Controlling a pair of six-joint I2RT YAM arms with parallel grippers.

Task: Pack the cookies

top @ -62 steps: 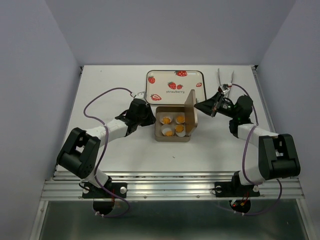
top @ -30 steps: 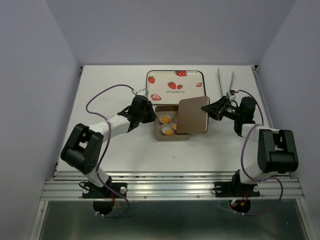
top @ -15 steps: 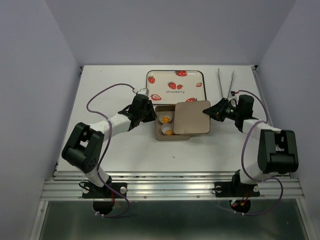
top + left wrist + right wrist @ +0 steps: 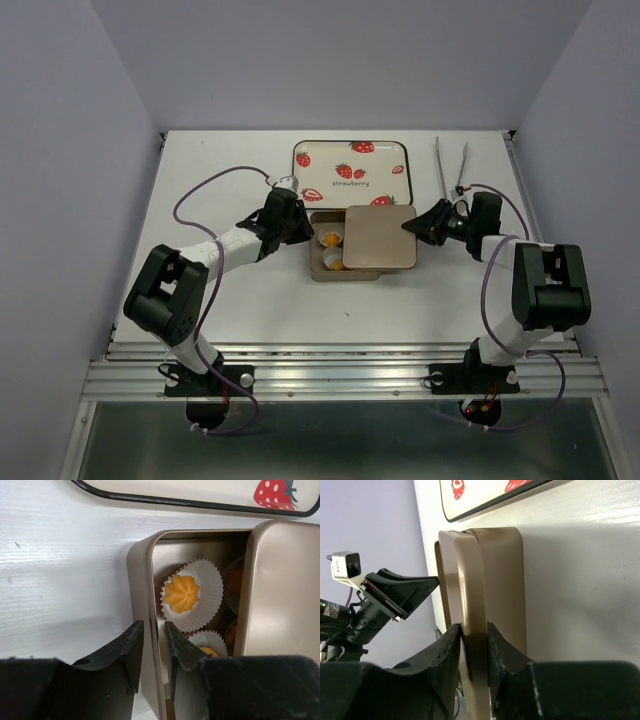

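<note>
The left gripper (image 4: pixel 152 630) is clamped on the left wall of the tin (image 4: pixel 144 580); the right gripper (image 4: pixel 474 630) is pinched on the right edge of the lid (image 4: pixel 501 590). The cookies (image 4: pixel 181 593) are seated inside the tin, about half covered by the lid.

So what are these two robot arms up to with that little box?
They look to be closing a gold tin of cookies. The left pincer clamps the tin's left wall, while the right pincer grips the lid by its right edge. The lid covers about half of the tin and sits shifted right, leaving cookies in paper cups showing on the left.
</note>
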